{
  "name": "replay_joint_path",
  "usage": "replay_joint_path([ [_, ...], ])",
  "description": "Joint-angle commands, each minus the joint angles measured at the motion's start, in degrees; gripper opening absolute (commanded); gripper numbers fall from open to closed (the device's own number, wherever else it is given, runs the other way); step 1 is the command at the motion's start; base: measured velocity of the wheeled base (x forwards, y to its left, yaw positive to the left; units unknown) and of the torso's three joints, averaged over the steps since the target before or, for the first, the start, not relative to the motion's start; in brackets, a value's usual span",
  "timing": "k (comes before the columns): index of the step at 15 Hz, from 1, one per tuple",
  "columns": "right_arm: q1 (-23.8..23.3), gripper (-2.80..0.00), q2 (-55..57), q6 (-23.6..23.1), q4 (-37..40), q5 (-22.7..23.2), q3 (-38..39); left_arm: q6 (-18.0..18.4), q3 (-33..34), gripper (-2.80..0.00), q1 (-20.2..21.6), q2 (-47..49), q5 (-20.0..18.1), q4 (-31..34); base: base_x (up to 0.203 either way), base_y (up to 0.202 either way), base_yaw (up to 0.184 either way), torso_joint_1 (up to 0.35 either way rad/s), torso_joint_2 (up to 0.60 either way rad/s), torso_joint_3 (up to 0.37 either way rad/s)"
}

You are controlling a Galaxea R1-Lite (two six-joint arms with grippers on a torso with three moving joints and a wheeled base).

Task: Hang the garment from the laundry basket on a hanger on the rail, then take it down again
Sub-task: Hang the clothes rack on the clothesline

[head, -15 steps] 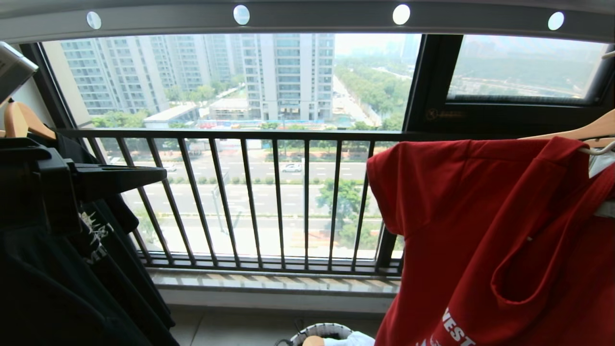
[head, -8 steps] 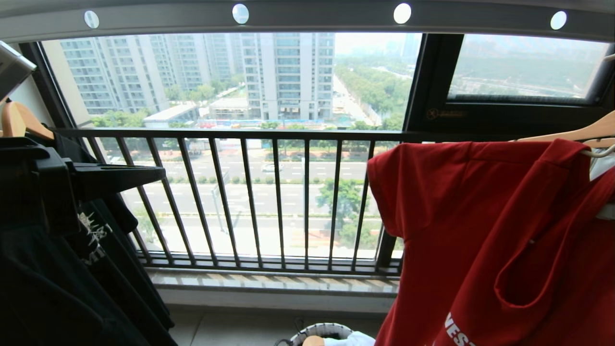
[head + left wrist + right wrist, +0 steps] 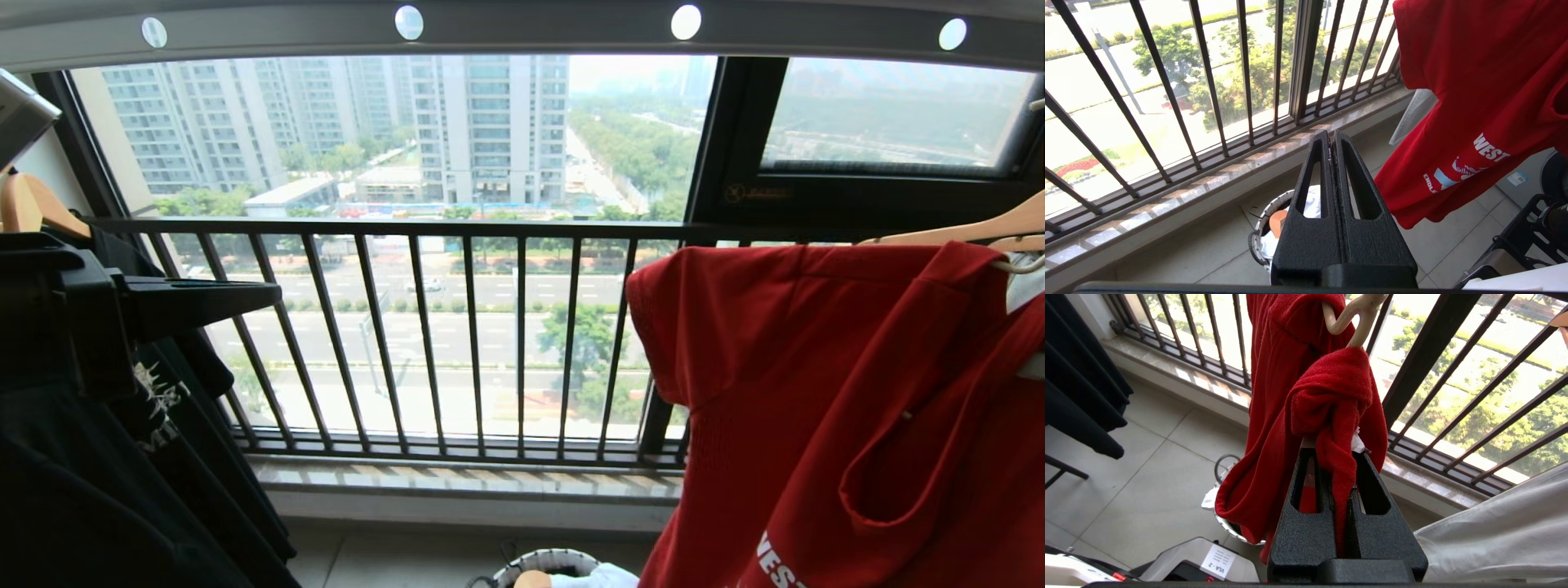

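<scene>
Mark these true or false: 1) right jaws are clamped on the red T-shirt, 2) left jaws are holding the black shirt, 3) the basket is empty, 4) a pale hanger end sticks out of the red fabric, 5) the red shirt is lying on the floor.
1) True. The right gripper is shut on the red T-shirt.
2) False. The left gripper is shut on nothing, out in front of the window railing; the black shirt hangs apart.
3) False. The laundry basket holds white cloth.
4) True. The hanger shows above the bunched fabric.
5) False. It hangs in the air, above the floor tiles.
</scene>
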Motion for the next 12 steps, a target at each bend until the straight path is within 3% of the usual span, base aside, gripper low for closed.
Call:
replay_joint_path([
  [1,0.05,-2.8,-0.33,-0.04,0.14,0.0,0.13,0.0,0.01,-2.8,0.01,0.14,-0.21,0.01,0.0,0.0,0.0,0.0,0.0,0.0],
  [12,0.05,-2.8,0.95,-0.22,-2.95,-2.66,-0.13,0.0,0.01,-2.8,0.01,0.22,-0.12,-0.17,0.0,0.0,0.0,0.0,0.0,0.0],
])
